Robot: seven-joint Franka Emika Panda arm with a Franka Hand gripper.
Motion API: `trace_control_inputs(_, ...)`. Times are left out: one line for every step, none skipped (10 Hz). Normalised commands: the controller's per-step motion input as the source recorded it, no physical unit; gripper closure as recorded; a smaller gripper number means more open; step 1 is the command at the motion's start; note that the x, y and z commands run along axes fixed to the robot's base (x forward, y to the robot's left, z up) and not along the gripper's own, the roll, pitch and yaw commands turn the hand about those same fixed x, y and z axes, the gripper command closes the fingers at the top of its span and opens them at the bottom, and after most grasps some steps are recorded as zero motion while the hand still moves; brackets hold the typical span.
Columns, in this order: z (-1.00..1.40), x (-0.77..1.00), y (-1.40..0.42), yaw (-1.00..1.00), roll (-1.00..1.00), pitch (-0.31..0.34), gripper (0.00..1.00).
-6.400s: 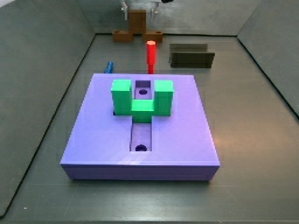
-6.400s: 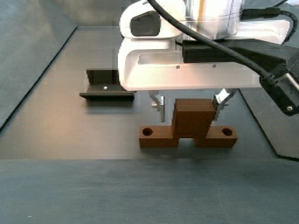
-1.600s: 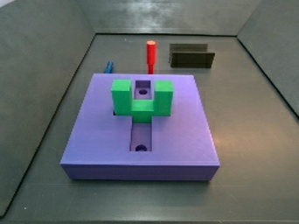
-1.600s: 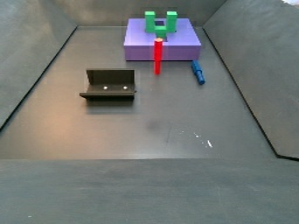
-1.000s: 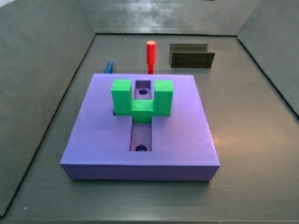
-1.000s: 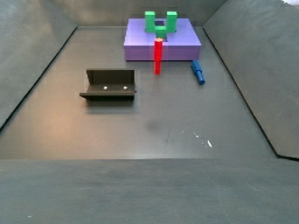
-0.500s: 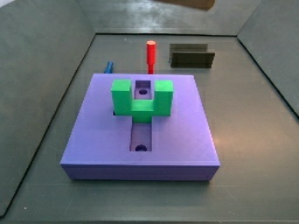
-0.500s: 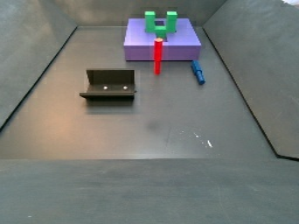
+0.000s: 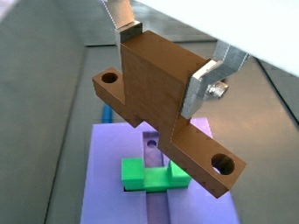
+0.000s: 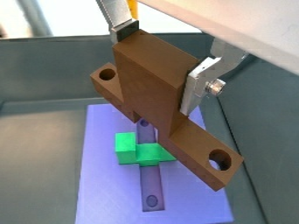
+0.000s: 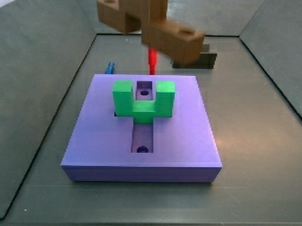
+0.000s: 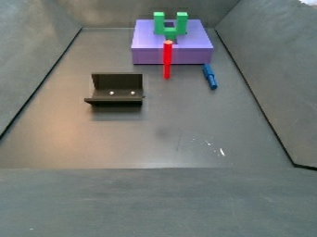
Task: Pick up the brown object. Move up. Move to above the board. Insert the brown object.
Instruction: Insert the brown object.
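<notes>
Carrying the brown object high above the board, we see the gripper with its silver fingers clamped on the object's central block, crosspiece ends with round holes jutting to either side. In both wrist views its long axis runs diagonally, skewed against the board's lengthwise groove and the green U-shaped block near the middle. We judge that descending unaligned could jam the object on the green block or beside the groove.
</notes>
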Motion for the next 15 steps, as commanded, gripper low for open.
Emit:
trace_control_inputs(-0.28, 0.0, -0.17, -1.0, 0.01, 0.0, 1.0)
trace_control_inputs(-0.28, 0.0, -0.12, -1.0, 0.0, 0.0, 1.0)
trace_control_inputs(-0.28, 0.0, -0.12, -1.0, 0.0, -0.01, 1.0)
trace_control_inputs(-0.27, 0.0, -0.12, -1.0, 0.0, -0.001, 1.0)
trace_control_inputs(-0.26, 0.0, -0.12, -1.0, -0.01, 0.0, 1.0)
trace_control_inputs(-0.27, 0.0, -0.13, -0.99, -0.03, -0.027, 1.0)
trace_control_inputs(-0.29, 0.0, -0.14, -0.97, -0.05, -0.056, 1.0)
trace_control_inputs(-0.27, 0.0, -0.15, -0.92, -0.06, -0.044, 1.0)
trace_control_inputs(-0.34, 0.08, -0.08, -0.8, -0.12, 0.0, 1.0)
trace_control_inputs(-0.29, 0.15, 0.0, -0.55, -0.06, 0.0, 1.0)
trace_control_inputs(-0.26, 0.11, 0.08, -0.33, -0.05, 0.0, 1.0)
trace_control_inputs(-0.21, 0.0, 0.07, -0.08, -0.03, 0.0, 1.0)
trace_control_inputs(-0.17, 0.0, 0.06, 0.0, 0.0, -0.033, 1.0)
trace_control_inputs(-0.18, 0.0, 0.01, 0.0, 0.0, -0.043, 1.0)
trace_control_inputs(-0.22, 0.0, 0.0, 0.0, 0.0, -0.017, 1.0)
